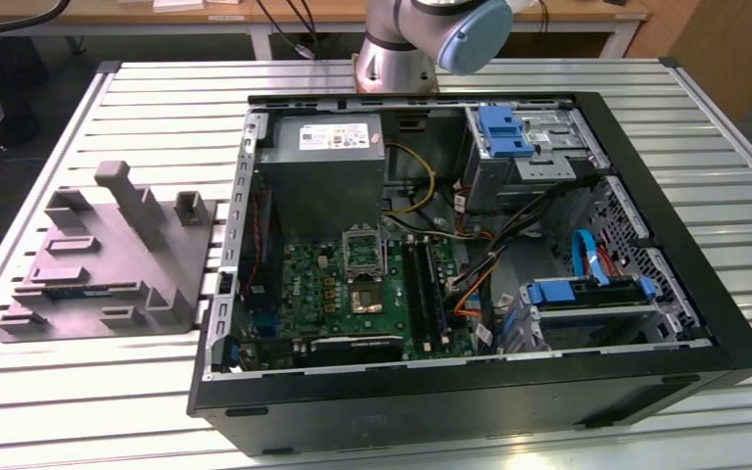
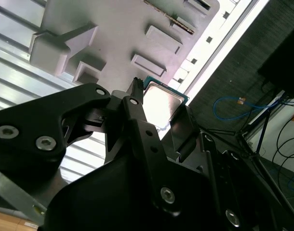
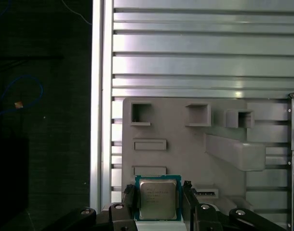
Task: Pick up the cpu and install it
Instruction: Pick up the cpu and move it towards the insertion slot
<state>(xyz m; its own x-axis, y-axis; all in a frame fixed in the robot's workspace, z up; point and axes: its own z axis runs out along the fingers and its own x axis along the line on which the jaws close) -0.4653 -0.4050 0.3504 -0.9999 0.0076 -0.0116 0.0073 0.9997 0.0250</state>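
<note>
Even overhead light covers the worktop (image 1: 89, 392) in the exterior view. Glare whitens the cpu (image 2: 161, 105) in the second wrist view; the foreground is sharp.

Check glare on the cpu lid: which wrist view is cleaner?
Second wrist view: glare washes the cpu lid near white in the gripper. First wrist view: lid evenly lit and cleaner; bright streaks only on the slatted table. Exterior view: even light, computer case interior darker.
</note>
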